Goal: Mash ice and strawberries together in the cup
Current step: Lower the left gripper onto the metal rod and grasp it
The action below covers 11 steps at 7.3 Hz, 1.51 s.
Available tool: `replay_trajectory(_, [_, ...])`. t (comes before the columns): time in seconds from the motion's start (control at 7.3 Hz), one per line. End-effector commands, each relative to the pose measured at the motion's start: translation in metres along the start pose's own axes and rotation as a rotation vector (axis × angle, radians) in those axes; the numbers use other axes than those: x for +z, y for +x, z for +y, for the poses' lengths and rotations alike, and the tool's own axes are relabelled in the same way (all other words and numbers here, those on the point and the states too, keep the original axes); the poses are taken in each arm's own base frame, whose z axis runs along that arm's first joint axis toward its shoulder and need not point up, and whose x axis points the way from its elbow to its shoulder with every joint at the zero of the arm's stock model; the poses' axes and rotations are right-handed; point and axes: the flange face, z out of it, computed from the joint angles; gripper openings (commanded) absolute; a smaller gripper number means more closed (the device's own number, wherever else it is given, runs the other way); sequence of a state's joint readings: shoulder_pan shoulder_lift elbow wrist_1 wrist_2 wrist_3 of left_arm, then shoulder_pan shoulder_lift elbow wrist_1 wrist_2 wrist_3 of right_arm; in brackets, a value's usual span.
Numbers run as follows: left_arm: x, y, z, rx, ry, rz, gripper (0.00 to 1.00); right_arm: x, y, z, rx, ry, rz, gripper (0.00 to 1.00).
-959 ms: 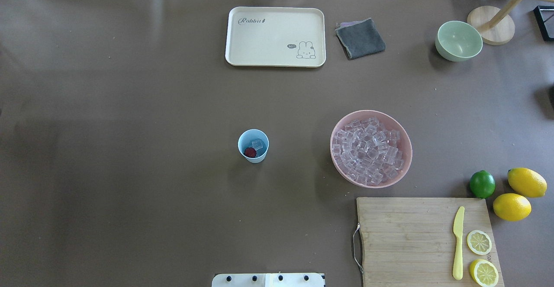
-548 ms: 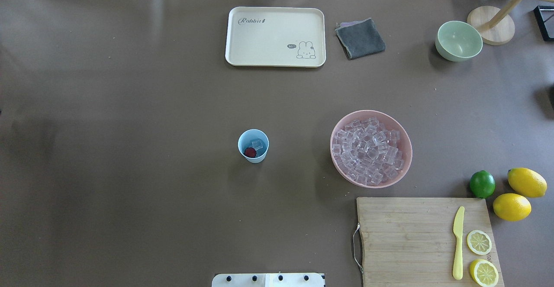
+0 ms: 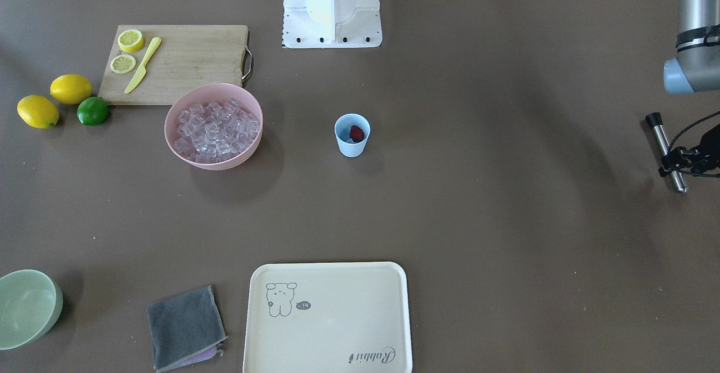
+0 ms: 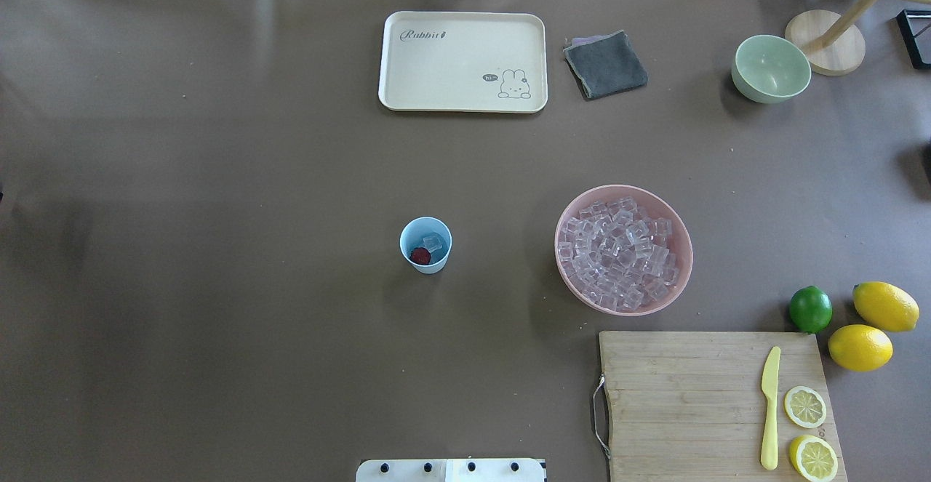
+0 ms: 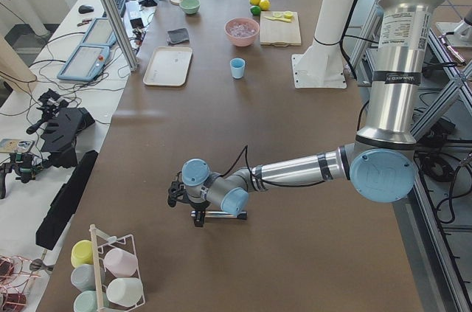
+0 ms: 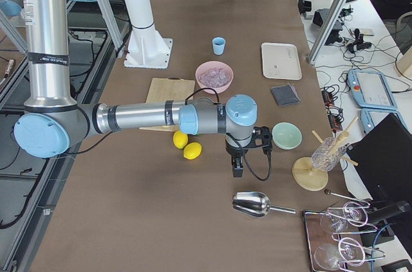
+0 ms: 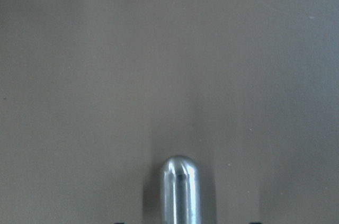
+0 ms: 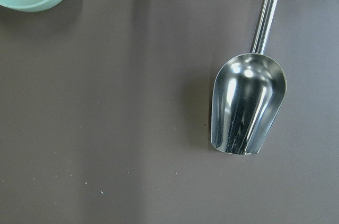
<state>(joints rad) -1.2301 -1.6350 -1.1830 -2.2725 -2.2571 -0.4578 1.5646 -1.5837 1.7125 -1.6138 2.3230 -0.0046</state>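
The light-blue cup (image 4: pixel 438 264) stands upright mid-table, also in the front-facing view (image 3: pixel 351 148). In it lie one dark red strawberry (image 4: pixel 420 255) and a clear ice cube (image 4: pixel 433 242). Many more ice cubes (image 4: pixel 622 253) fill the pink bowl (image 4: pixel 567 209) to its right. My left gripper (image 3: pixel 673 162) is far off to the cup's left, low over the table, open around a metal muddler rod (image 3: pixel 662 136); the rod's rounded tip shows in the left wrist view (image 7: pixel 180 187). My right gripper (image 6: pixel 235 168) hangs past the pale green bowl; I cannot tell if it is open.
A steel scoop (image 8: pixel 246 102) lies on the table under my right wrist. A cream tray (image 4: pixel 462 60), grey cloth (image 4: pixel 605 64) and green bowl (image 4: pixel 771 67) sit at the far side. The cutting board (image 4: pixel 691 402) with knife and lemon halves, a lime (image 4: pixel 810 309) and lemons lie near right.
Nothing on the table has moved. Only a faint shadow at the table's left edge has drifted slightly.
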Motion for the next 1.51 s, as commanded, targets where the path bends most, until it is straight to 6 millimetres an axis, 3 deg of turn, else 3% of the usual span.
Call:
replay_trajectory(0.0, [0.005, -0.005, 0.014, 0.031, 0.012, 0.007, 0.46, 0.000, 0.000, -0.002, 0.000, 0.000, 0.001, 1.00])
replay_trajectory(0.55, [0.002, 0.004, 0.008, 0.051, 0.025, 0.014, 0.34, 0.000, 0.000, -0.001, 0.001, -0.001, 0.001, 1.00])
replay_trajectory(0.82, [-0.012, 0.019, 0.005, 0.076, 0.049, 0.034, 0.33, 0.000, 0.000, 0.000, 0.001, -0.001, -0.001, 1.00])
replay_trajectory(0.96, [-0.027, 0.038, -0.004, 0.105, 0.080, 0.051, 0.34, -0.001, -0.001, -0.001, 0.000, 0.000, 0.001, 1.00])
replay_trajectory(1.1, [-0.048, 0.070, -0.025, 0.153, 0.126, 0.079, 0.34, -0.001, -0.001, -0.001, 0.000, 0.000, -0.001, 1.00])
replay_trajectory(1.37, [-0.104, 0.163, -0.082, 0.272, 0.248, 0.160, 0.35, -0.001, -0.002, -0.001, 0.003, -0.001, -0.006, 1.00])
